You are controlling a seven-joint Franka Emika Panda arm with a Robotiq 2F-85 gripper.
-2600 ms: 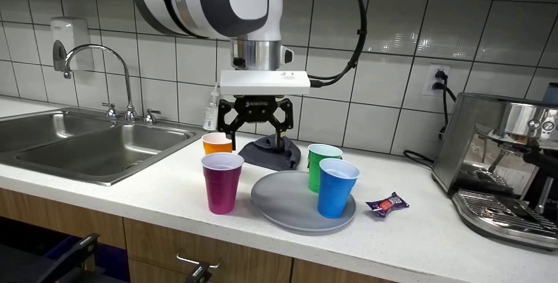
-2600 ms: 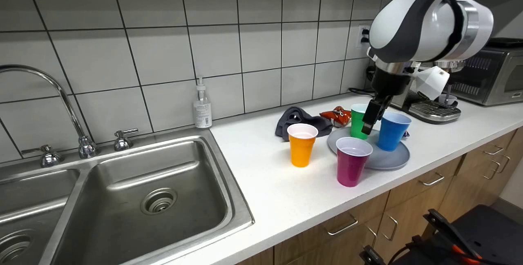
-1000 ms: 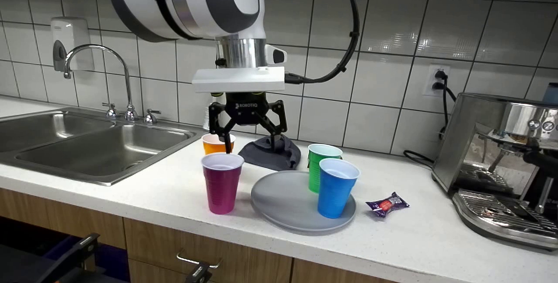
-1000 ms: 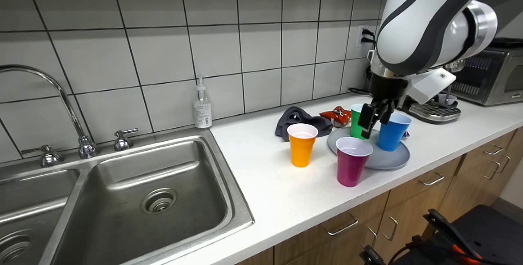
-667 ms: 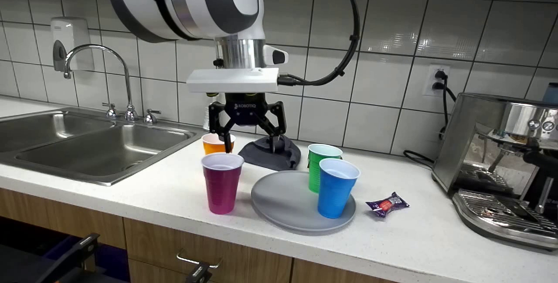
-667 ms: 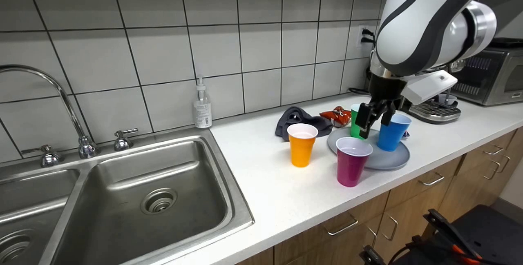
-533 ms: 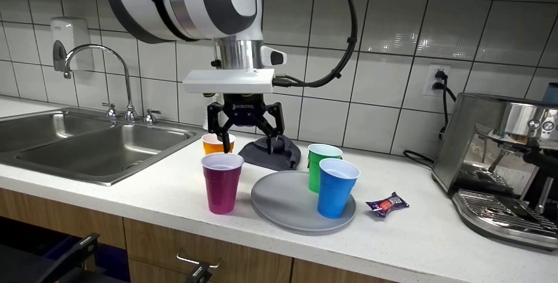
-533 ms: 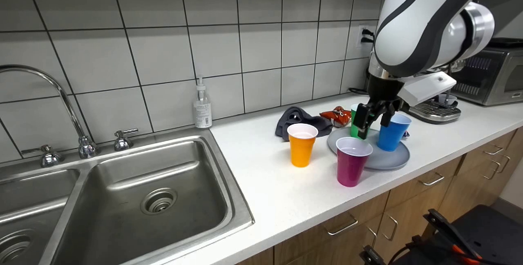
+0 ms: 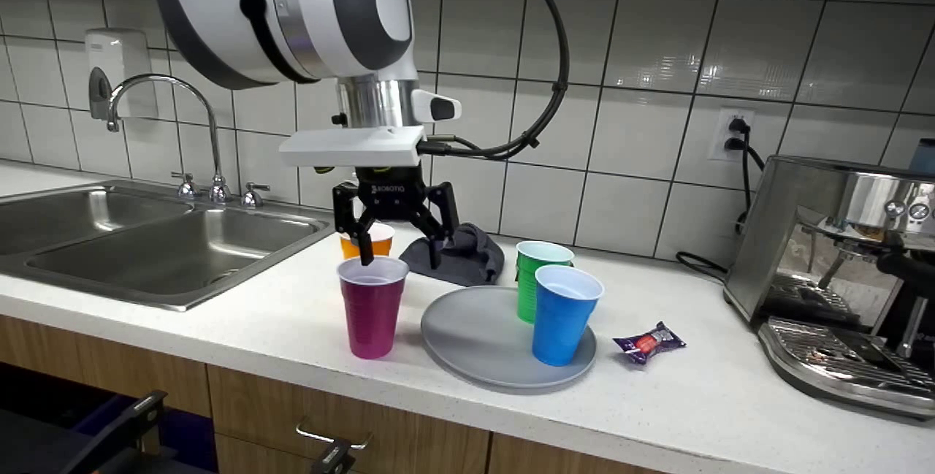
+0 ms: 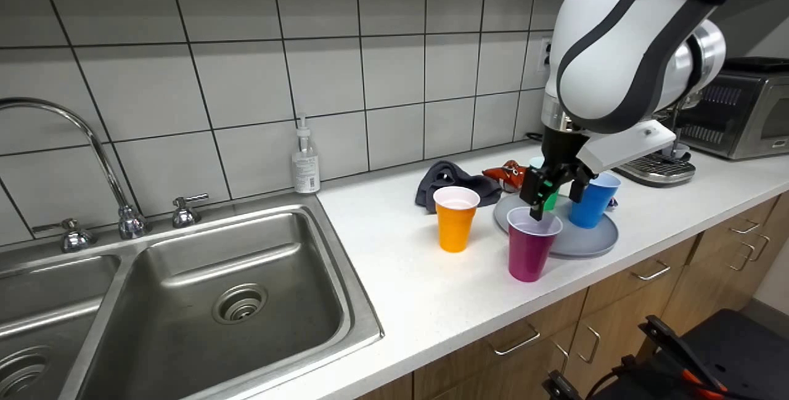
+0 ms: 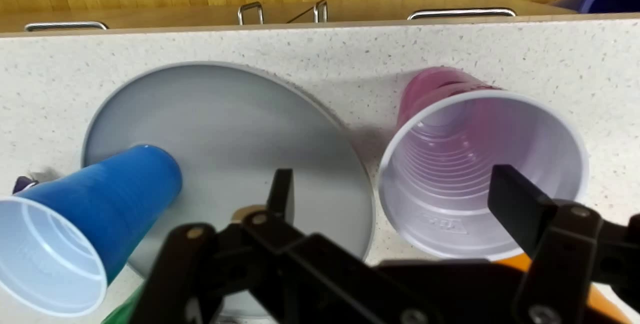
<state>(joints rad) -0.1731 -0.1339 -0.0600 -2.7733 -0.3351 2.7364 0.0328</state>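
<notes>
The claw (image 9: 401, 262) spread wide and empty

The purple cup (image 9: 372, 313) stands right by the claw, not gripped yet; I can't tell if they touch. Farther off, the blue cup (image 9: 564, 320) and green cup (image 9: 529, 285) are on the plate (image 9: 467, 335) already; the orange cup (image 10: 456, 222) is off it.

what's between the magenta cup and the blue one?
A strip of white countertop beside the magenta cup, then part of the gray plate, which the blue cup stands on. An exterior view and the wrist view show both.
</notes>
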